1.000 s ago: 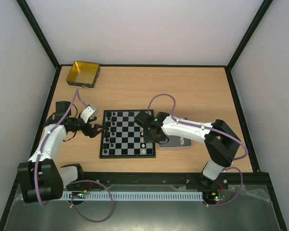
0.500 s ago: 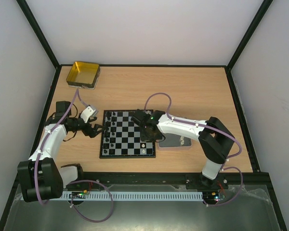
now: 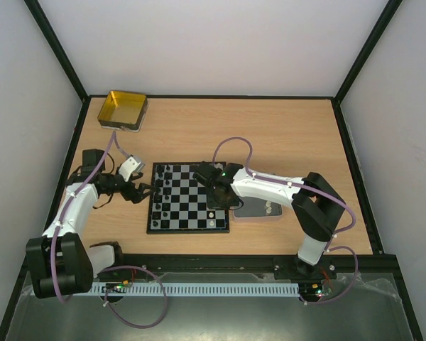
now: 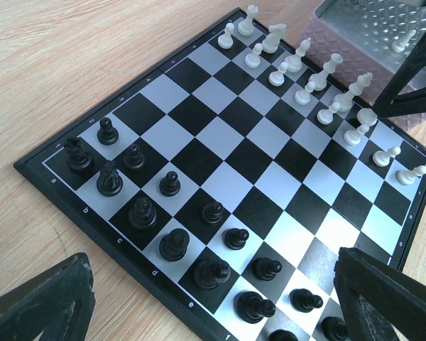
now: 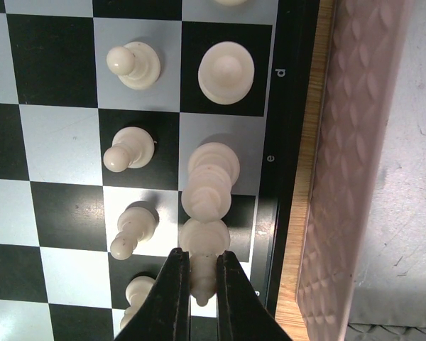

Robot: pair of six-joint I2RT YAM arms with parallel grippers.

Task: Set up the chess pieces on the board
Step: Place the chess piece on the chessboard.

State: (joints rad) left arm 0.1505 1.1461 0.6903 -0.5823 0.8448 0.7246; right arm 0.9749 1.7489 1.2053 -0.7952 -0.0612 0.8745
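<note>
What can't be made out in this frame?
- Top view: tray contents, partly under the right arm.
- Right wrist view: kind of white piece the right gripper pinches; it's seen from above.
- Left wrist view: nearest black pieces, cut off by the bottom edge.

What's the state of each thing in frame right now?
board, lying flat.
chess pieces, upright, black and white at opposite ends.
left gripper, open beside the board.
right gripper, shut on a white piece.
yellow tin, open, looks empty.
metal tray, holding white pieces still to be set up.
</note>
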